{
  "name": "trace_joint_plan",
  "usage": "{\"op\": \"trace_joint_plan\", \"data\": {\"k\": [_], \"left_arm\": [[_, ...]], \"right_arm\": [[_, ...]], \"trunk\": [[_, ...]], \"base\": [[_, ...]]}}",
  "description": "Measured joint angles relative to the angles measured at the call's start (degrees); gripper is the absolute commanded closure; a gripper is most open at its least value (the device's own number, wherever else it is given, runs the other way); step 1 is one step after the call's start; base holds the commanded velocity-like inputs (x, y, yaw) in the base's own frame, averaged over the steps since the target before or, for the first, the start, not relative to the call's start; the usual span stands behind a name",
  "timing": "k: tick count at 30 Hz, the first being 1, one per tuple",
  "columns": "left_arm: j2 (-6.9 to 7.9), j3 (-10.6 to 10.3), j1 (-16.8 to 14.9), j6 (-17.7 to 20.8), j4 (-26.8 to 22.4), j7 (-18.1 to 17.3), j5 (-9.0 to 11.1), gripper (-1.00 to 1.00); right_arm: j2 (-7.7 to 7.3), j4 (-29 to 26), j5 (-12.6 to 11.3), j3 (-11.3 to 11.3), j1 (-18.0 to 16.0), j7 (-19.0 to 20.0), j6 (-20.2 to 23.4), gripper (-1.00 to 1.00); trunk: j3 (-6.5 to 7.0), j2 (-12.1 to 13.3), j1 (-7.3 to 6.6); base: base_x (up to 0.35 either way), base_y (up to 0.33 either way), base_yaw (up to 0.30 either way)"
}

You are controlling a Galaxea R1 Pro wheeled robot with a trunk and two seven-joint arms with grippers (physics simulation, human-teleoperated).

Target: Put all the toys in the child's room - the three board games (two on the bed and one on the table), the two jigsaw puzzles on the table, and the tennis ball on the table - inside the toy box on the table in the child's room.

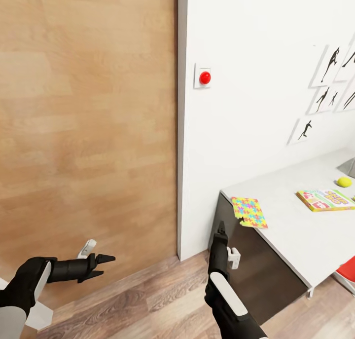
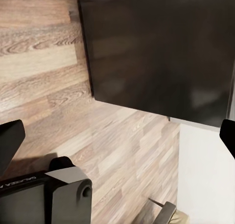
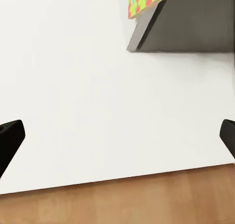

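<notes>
White wall [image 1: 256, 131] and table [image 1: 296, 230] ahead: puzzle [image 1: 249, 211] overhanging near corner, SKIP-BO [image 1: 324, 199] and ball [image 1: 344, 182] toward far edge. Both pincers, left [image 1: 101, 264] and right [image 1: 221, 230], spread, carrying nothing. Rolling closer first; approaching puzzle from overhang, gently.

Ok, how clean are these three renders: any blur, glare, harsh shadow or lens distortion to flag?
Head view: even, soft light, no glare; the wall edge leans with wide-angle tilt; the jigsaw puzzle and SKIP-BO box read sharply. Left wrist view: mildly soft, with a faint sheen on the dark panel and a soft shadow on the floor. Right wrist view: flat white wall with a soft shadow below the dark table panel; the fingertips are cropped at the edges.
</notes>
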Motion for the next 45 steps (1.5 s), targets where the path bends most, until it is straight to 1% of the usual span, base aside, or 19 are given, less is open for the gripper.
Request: {"op": "trace_joint_plan", "data": {"k": [3, 8, 10, 12, 14, 16, 17, 20, 21, 24, 25, 27, 29, 35, 39, 45], "left_arm": [[-0.03, 0.0, 0.0, 0.0, 0.0, 0.0, 0.0, -1.00], [-0.05, 0.0, 0.0, 0.0, 0.0, 0.0, -0.1, -1.00], [-0.05, 0.0, 0.0, 0.0, 0.0, 0.0, -0.1, -1.00], [-0.05, 0.0, 0.0, 0.0, 0.0, 0.0, -0.1, -1.00], [-0.05, 0.0, 0.0, 0.1, 0.0, 0.0, -0.1, -1.00], [-0.05, 0.0, 0.0, 0.1, 0.0, 0.0, -0.1, -1.00], [-0.05, 0.0, 0.0, 0.1, 0.0, 0.0, -0.1, -1.00], [-0.05, 0.0, 0.0, 0.1, 0.0, 0.0, -0.1, -1.00], [-0.05, 0.0, 0.0, 0.1, 0.0, 0.0, -0.1, -1.00], [-0.05, 0.0, 0.0, 0.1, 0.0, 0.0, -0.1, -1.00], [-0.05, 0.0, 0.0, 0.0, 0.0, 0.0, -0.1, -1.00], [-0.05, 0.0, 0.0, 0.0, 0.0, 0.0, -0.1, -1.00], [-0.05, 0.0, 0.0, 0.0, 0.0, 0.0, -0.1, -1.00], [-0.05, 0.0, 0.0, 0.0, 0.0, 0.0, -0.1, -1.00], [-0.05, 0.0, 0.0, 0.0, 0.0, 0.0, -0.1, -1.00], [-0.05, 0.0, 0.0, 0.1, 0.1, 0.0, -0.1, -1.00]], "right_arm": [[0.00, 0.0, -1.0, 0.0, 0.0, 0.0, 0.0, -1.00], [0.00, 0.1, -1.6, 0.1, 0.0, 0.0, 0.0, -1.00], [0.00, 0.2, -2.3, 0.0, 0.0, 0.0, 0.0, -1.00], [0.00, 0.3, -4.0, 0.0, 0.0, 0.0, 0.0, -1.00], [0.00, 0.4, -7.4, 0.0, 0.1, 0.0, -0.1, -1.00], [0.00, 0.4, -9.2, -0.1, 0.4, 0.1, -0.1, -1.00], [0.00, 0.3, -10.7, -0.3, 1.2, 0.4, -0.1, -1.00], [0.00, 0.2, -11.9, -1.2, 2.8, 0.9, -0.2, -1.00], [0.00, 0.0, -12.4, -2.2, 3.6, 1.3, -0.2, -1.00], [0.00, -0.1, -12.8, -3.9, 4.3, 1.7, -0.3, -1.00], [0.00, -0.2, -12.9, -4.9, 4.6, 1.8, -0.4, -1.00], [0.00, -0.3, -12.8, -5.8, 4.8, 2.0, -0.5, -1.00], [0.00, -0.3, -12.6, -6.3, 5.0, 2.0, -0.6, -1.00], [0.00, -0.2, -12.2, -6.0, 5.1, 3.5, -0.6, -1.00], [0.00, -0.3, -11.5, -5.4, 5.1, 6.3, -0.5, -1.00], [0.00, 0.0, -11.1, -5.0, 5.1, 7.4, -0.2, -1.00]], "trunk": [[0.00, 0.0, 0.00], [0.00, 0.0, 0.00], [0.00, 0.0, -0.01], [0.00, 0.0, -0.01], [0.00, 0.0, 0.00], [0.00, 0.0, 0.00], [0.00, 0.0, 0.00], [0.00, 0.0, 0.00], [0.00, 0.0, 0.00], [0.00, 0.0, 0.01], [0.00, 0.0, 0.01], [0.00, 0.0, 0.00], [0.00, 0.0, 0.00], [0.00, 0.0, 0.00], [0.00, 0.0, 0.00], [0.00, 0.0, -0.01]], "base": [[0.018, 0.000, 0.000], [0.045, 0.000, 0.000], [0.134, 0.000, 0.000], [0.117, 0.000, 0.000], [0.055, 0.000, 0.000], [0.028, 0.000, 0.000], [0.020, 0.000, 0.000], [0.012, 0.000, 0.000], [0.007, 0.000, 0.000], [0.004, 0.000, 0.000], [0.002, 0.000, 0.000], [0.001, 0.000, 0.000], [0.000, 0.000, 0.000], [0.000, 0.000, 0.000], [0.017, 0.001, 0.000], [0.123, 0.056, 0.000]]}}
